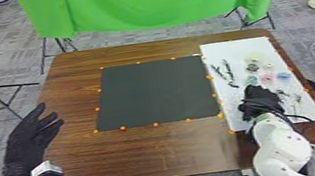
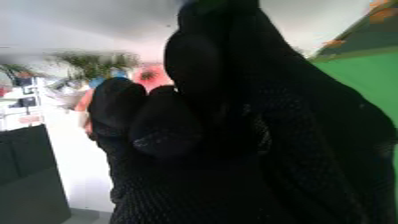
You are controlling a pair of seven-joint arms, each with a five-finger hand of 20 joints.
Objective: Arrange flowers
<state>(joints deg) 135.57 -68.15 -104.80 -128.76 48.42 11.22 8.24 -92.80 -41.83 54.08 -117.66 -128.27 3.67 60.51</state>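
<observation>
Flowers (image 1: 268, 78), seemingly, on white sheet (image 1: 247, 46) | right hand (image 1: 261, 101) near | left hand (image 1: 27, 138) apart

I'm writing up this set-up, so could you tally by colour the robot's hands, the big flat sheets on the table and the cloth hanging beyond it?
Black: 2 (left hand, right hand)
Dark grey: 1 (square sheet)
White: 1 (long sheet)
Green: 1 (hanging cloth)
Total: 5

Bright, even light across the tabletop (image 1: 163, 151), the white sheet (image 1: 229, 52) gleaming beneath the right robot hand (image 1: 260, 101); up close, its black glove (image 2: 213, 190) sinks into deep shadow.
</observation>
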